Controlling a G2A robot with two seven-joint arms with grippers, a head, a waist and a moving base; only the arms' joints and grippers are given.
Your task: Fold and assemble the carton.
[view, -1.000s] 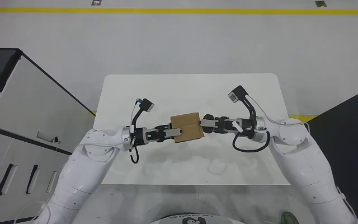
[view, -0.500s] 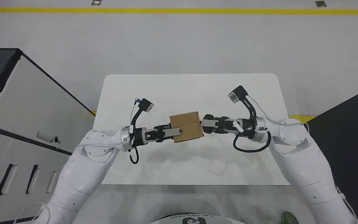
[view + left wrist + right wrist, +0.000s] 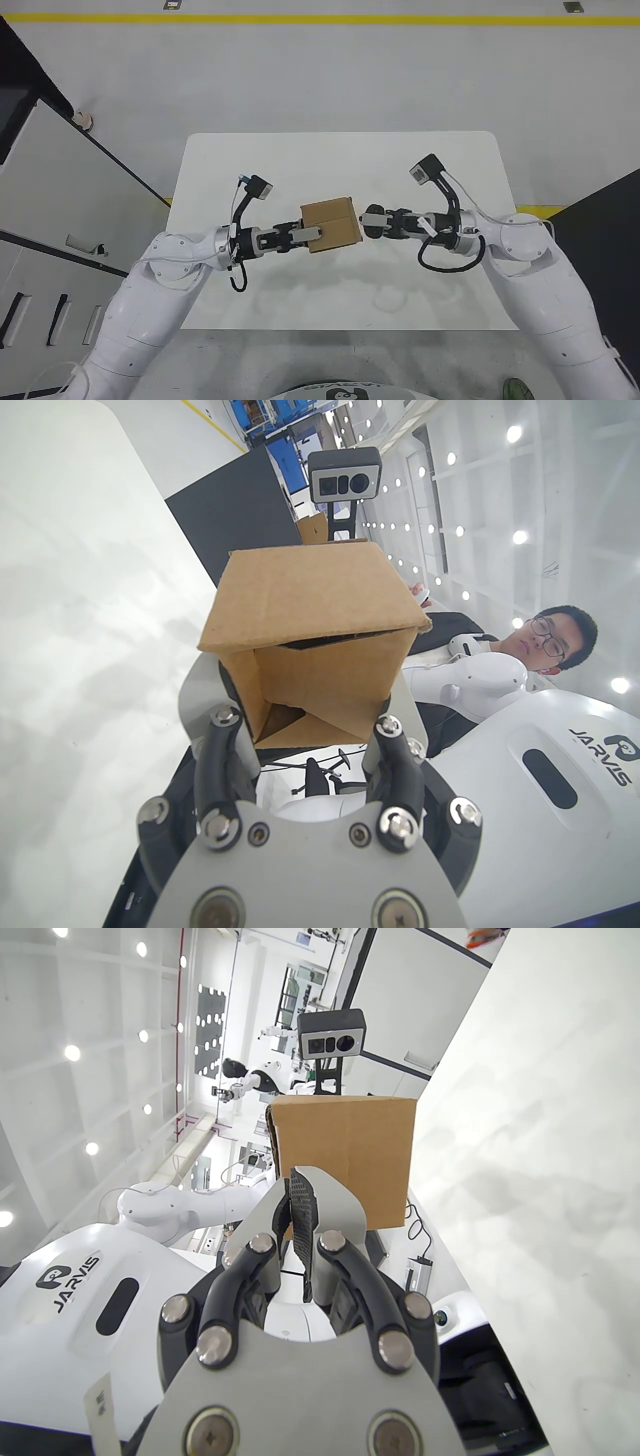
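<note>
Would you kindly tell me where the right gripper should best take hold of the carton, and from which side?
Probably across two opposite side walls at the closed end, coming in from the right arm's side. The carton turns a flat, closed face toward the shut right gripper, giving no edge to pinch, while the left gripper holds the open end.

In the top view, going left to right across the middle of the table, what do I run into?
In order: left gripper → cardboard carton → right gripper.
</note>
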